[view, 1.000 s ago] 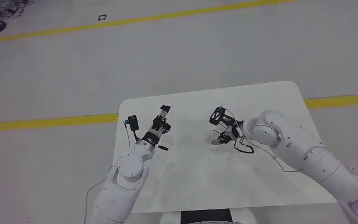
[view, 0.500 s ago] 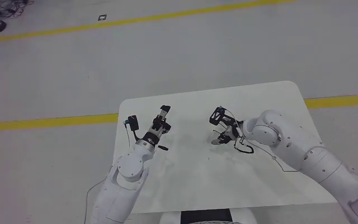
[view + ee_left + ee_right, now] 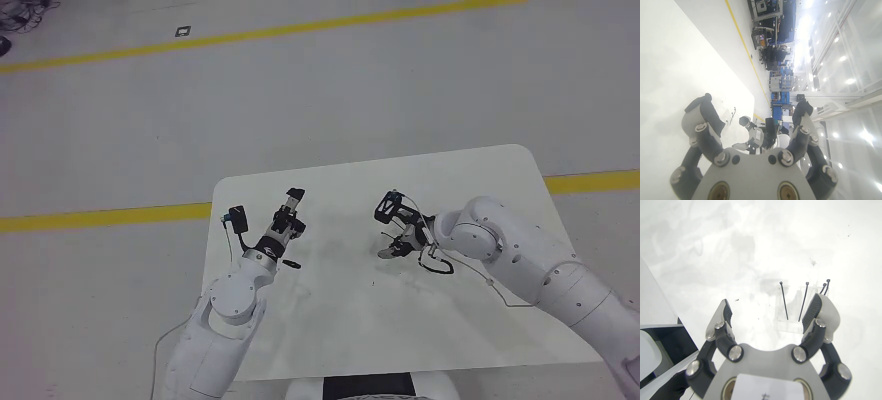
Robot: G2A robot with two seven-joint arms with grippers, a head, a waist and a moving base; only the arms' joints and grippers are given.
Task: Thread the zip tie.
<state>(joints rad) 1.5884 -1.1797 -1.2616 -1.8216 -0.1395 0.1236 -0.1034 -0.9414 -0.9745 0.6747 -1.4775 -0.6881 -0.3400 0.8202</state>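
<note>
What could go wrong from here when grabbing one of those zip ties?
The thin black plastic zip ties stand in a clear plastic holder, so the open right gripper may slip off one or shove the holder. Two zip ties beside its finger stand close together; both might come up at once.

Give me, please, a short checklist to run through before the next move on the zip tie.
1. The right pincer open and empty: ok.
2. The left pincer open and empty: ok.
3. The zip ties standing in the clear holder: ok.
4. A tie already gripped for threading: not ok, none is held.
5. The outer two ties standing separate: cannot tell, a finger partly hides them.
</note>
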